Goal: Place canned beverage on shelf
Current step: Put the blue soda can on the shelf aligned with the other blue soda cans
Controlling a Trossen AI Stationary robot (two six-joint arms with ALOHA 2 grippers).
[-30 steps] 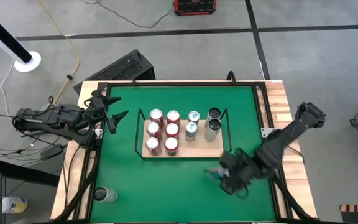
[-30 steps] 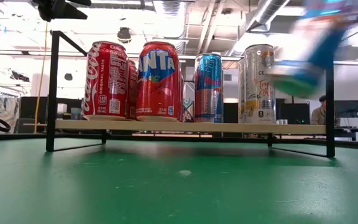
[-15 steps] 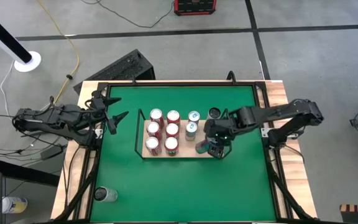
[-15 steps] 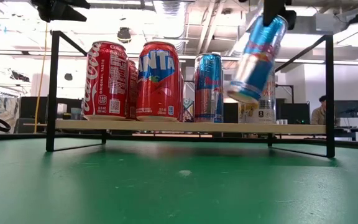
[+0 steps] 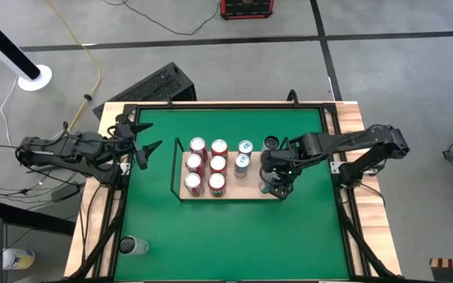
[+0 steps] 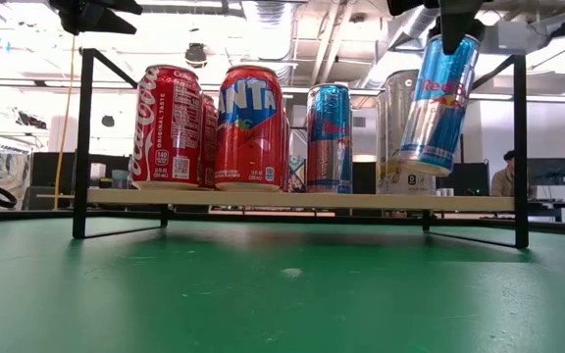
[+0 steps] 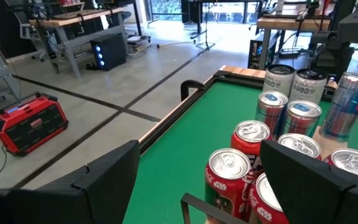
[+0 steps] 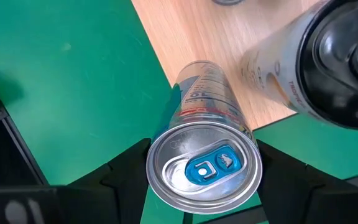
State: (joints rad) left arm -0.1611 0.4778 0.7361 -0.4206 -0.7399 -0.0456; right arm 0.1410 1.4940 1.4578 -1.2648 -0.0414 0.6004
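One slim blue-and-silver can (image 6: 440, 103) hangs in the right gripper (image 5: 276, 178), pinched near its top between the two fingers (image 8: 123, 169). It is above the right, near part of the shelf (image 6: 302, 200). In the low view its long axis is tilted, and its bottom rim is clearly above the board, not touching. So the coming move seems to turn on this: the can must become upright and go straight down onto the free wood under it.

Just behind it stands a tall pale can (image 6: 396, 127), very near, and this one could be knocked if the tilt is not corrected. The black wire rail (image 6: 520, 147) at the right end is also close. Further left stand a blue can (image 6: 330, 137) and red cans (image 6: 251, 127).

The left gripper (image 5: 144, 149) waits at the left edge of the green surface (image 5: 226, 236), fingers spread, well apart from the shelf. Another can (image 5: 134, 246) stands in the near left corner.
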